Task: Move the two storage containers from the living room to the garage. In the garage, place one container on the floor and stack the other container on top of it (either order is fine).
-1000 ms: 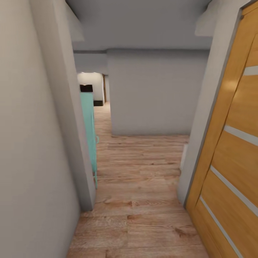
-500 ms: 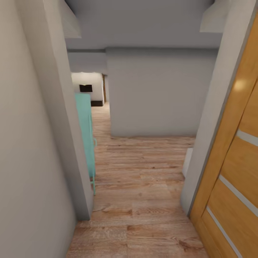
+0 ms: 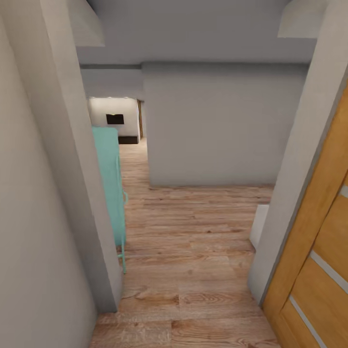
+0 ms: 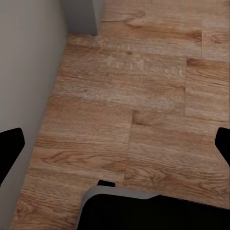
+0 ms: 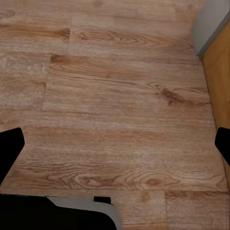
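Both grippers, left and right, wide open and empty above wood plank flooring.

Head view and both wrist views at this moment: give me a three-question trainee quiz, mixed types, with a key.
1. True or false: the turquoise cabinet stands behind the grey wall corner on the robot's left.
2. Multiple choice: the orange wooden door bears A) pale horizontal stripes, B) a round window, C) a red handle.
3. Fill in: both wrist views look down on a light wood ____ floor.

Key: 1 true; 2 A; 3 plank. In both wrist views, the left end effector and right end effector have fingertips spread to the frame edges with nothing between.
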`<state>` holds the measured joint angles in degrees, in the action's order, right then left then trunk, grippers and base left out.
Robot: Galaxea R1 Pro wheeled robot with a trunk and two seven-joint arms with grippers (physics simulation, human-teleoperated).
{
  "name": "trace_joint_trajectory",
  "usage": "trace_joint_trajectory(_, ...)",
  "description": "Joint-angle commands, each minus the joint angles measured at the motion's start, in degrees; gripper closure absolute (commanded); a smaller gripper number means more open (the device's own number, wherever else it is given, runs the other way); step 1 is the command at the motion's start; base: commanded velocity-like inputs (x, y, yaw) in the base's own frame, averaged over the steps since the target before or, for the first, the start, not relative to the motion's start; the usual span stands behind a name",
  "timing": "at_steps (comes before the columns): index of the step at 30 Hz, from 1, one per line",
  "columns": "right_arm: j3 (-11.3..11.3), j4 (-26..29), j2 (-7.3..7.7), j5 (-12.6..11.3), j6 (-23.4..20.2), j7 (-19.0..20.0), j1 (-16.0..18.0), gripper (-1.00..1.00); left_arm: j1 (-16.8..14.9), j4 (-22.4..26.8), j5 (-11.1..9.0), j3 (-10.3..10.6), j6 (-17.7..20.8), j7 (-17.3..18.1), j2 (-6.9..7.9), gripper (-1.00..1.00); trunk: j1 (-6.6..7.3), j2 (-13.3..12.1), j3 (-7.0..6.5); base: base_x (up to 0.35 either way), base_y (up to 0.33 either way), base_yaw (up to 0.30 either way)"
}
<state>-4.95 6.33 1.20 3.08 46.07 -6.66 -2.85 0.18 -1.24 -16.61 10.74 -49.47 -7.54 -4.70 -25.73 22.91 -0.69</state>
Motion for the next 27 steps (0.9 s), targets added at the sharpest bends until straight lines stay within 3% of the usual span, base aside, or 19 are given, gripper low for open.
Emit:
trace_joint_trajectory(1,-0.4,0.1,0.03,0.3,0.0,-0.6,-0.1,-1.0,0.0,-0.1,-0.2,0.5,-0.2,-0.4,0.0,-1.0,-0.05,0.0,-0.02,0.324,0.0,0.0)
trace_joint_trajectory(27,-0.5,0.0,-0.05,0.5,-0.2,-0.5,-0.1,-1.0,0.0,-0.1,0.0,0.5,-0.1,-0.2,-0.05,-1.0,-0.05,0.0,-0.02,0.325,-0.009,0.0)
